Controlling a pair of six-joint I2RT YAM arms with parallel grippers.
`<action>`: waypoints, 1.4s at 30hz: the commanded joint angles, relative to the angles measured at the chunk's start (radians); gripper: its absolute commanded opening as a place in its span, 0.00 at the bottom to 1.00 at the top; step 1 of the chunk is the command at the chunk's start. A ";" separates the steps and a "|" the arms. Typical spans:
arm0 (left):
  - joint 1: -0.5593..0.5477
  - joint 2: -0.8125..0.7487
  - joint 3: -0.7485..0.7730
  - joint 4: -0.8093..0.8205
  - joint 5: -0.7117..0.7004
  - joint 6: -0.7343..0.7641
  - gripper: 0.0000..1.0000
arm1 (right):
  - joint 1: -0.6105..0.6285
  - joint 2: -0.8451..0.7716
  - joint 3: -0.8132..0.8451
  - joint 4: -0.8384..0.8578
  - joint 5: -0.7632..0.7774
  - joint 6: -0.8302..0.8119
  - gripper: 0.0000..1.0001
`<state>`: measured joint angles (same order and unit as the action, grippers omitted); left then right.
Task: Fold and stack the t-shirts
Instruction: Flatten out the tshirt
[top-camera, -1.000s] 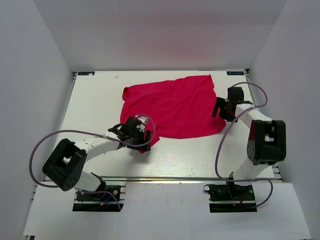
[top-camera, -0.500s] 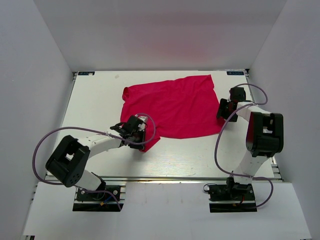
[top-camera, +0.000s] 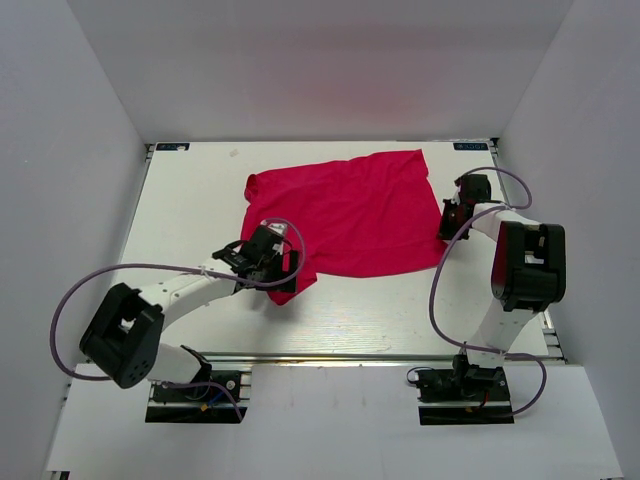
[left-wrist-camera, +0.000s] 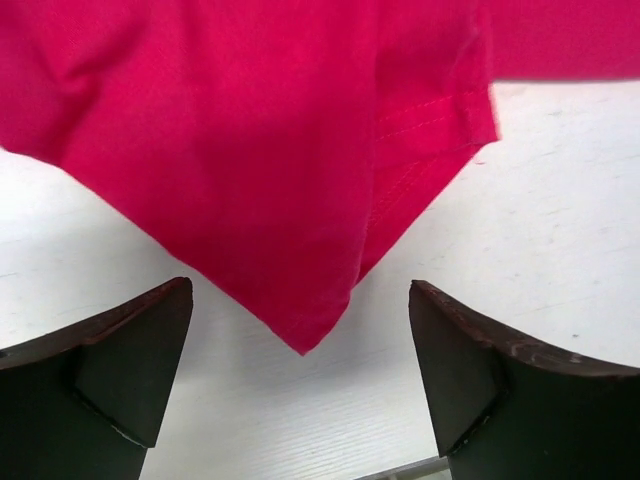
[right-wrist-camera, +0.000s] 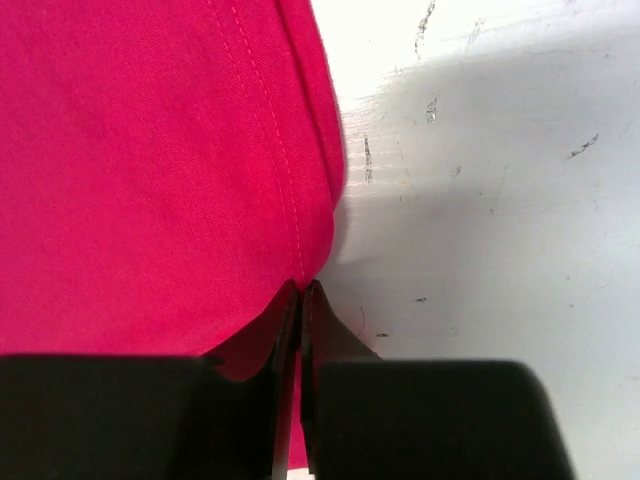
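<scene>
The right gripper (right-wrist-camera: 301, 300), wide a second ago, is pinching the right hem of the t-shirt (top-camera: 350, 215); the left gripper (left-wrist-camera: 300, 380) is standing wide again around its near corner. A white table (top-camera: 400, 315) is lying under the t-shirt, with white walls (top-camera: 320, 70) surrounding it.

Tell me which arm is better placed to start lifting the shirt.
Right, probably. The right gripper is pinched shut on the t-shirt hem; the left gripper stands open, the shirt's corner lying loose between its fingers.
</scene>
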<state>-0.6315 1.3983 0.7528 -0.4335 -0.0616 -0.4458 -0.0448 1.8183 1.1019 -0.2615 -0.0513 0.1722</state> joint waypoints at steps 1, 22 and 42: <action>-0.004 -0.107 0.042 -0.002 -0.055 -0.024 1.00 | -0.001 -0.069 0.029 0.011 0.017 -0.002 0.00; 0.016 -0.015 0.091 -0.010 -0.243 -0.079 0.85 | 0.003 -0.220 -0.028 0.030 -0.035 -0.057 0.00; 0.226 0.176 0.172 0.154 -0.267 -0.131 0.61 | 0.002 -0.212 -0.030 0.030 0.013 -0.069 0.00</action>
<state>-0.4141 1.6104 0.9337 -0.3679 -0.3965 -0.5922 -0.0437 1.6138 1.0779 -0.2581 -0.0513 0.1219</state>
